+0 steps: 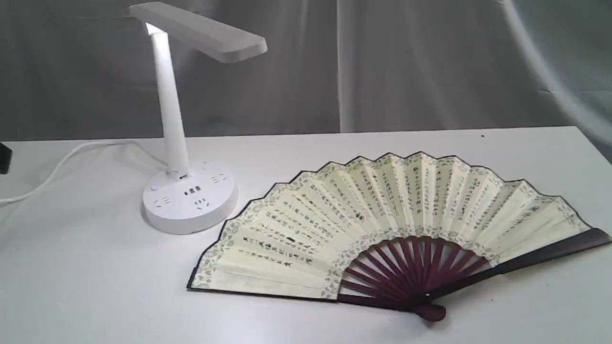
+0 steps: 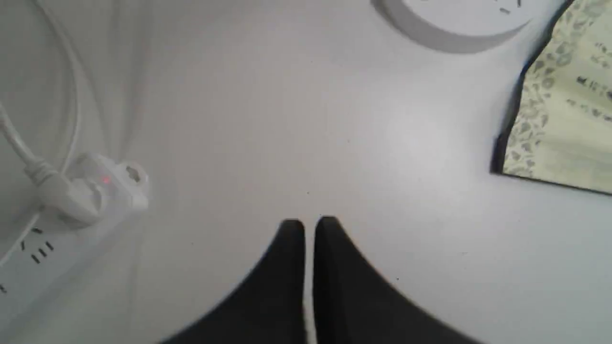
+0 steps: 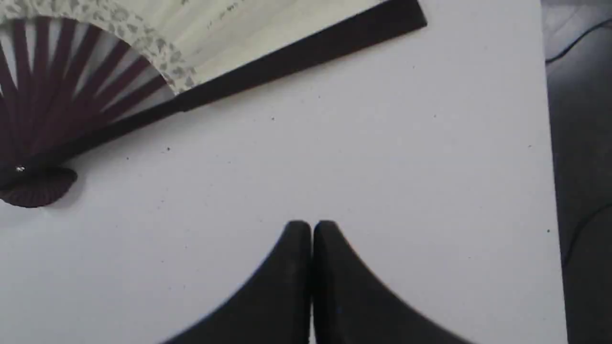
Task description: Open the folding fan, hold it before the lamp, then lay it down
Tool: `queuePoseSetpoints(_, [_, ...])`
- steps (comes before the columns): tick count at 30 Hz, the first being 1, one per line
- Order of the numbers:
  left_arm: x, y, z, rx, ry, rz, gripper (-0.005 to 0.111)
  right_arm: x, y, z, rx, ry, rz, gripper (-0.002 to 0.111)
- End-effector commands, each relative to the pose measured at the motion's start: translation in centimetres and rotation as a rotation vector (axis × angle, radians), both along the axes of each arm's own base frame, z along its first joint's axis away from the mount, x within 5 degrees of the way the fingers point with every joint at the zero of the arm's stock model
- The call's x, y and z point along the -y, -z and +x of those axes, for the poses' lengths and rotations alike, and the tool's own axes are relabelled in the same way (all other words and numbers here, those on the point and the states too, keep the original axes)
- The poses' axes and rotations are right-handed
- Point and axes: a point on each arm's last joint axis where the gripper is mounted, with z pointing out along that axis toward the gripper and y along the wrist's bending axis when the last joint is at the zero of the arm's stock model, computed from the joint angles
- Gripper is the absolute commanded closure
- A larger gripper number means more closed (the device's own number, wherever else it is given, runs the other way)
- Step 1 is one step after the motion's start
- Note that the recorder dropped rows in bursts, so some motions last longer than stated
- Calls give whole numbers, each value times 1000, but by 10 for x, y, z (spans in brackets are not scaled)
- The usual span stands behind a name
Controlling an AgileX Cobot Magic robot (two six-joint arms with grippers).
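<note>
Folding fan [image 1: 382,224] lies flat on the white table [image 1: 95,286], spread to its full arc across centre and right of the exterior frame, calligraphy side up. Rounded pivot [image 1: 430,311] points toward the lower edge of the frame; the dark right-hand guard [image 1: 550,251] runs out toward the right edge. Lamp [image 1: 174,119] stands upright at upper left, round base just beside the fan's left tip but not touching it, head angled out over the table; a bright patch under the head suggests it is switched on. Its white cord [image 1: 62,165] trails off to the left. Left end effector [image 2: 308,224] is closed on nothing and hangs over bare table between a power strip [image 2: 71,229] and the fan's left corner, clear of both. Right end effector [image 3: 311,227] is likewise closed and empty, over bare table near the right-hand guard and pivot, touching neither. Reading: an open, released fan with both arms standing off fits the lay-it-down stage, so the task looks complete or nearly so. Flat placement keeps the pleats spread and the ribs unstressed; the gap to the lamp base avoids nudging it.
</note>
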Motion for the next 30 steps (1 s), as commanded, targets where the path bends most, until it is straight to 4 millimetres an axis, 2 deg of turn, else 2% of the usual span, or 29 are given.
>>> queuePoseSetpoints(1, [-1,-23,-20,91,1,-10,107,0,-22,-22,94,-6,-12,108])
queuePoseSetpoints(7, [-3,-61,-65,279,-1,-19,107,-3,-59,-70,270,-6,-26,108])
queuePoseSetpoints(11, [-4,-84,-104,417,0,-24,107,-6,-78,-110,389,-6,-36,108])
queuePoseSetpoints(14, [-6,-95,-142,496,-1,-27,107,-8,-88,-143,466,-3,-44,108])
queuePoseSetpoints(19, [-8,-103,-203,613,-11,-41,107,-12,-95,-200,580,2,-50,108])
queuePoseSetpoints(24, [-10,-105,-256,777,-7,-56,107,-16,-95,-243,707,2,-48,108])
queuePoseSetpoints(30, [-14,-93,-316,930,-12,-35,107,-19,-87,-287,806,10,-42,108])
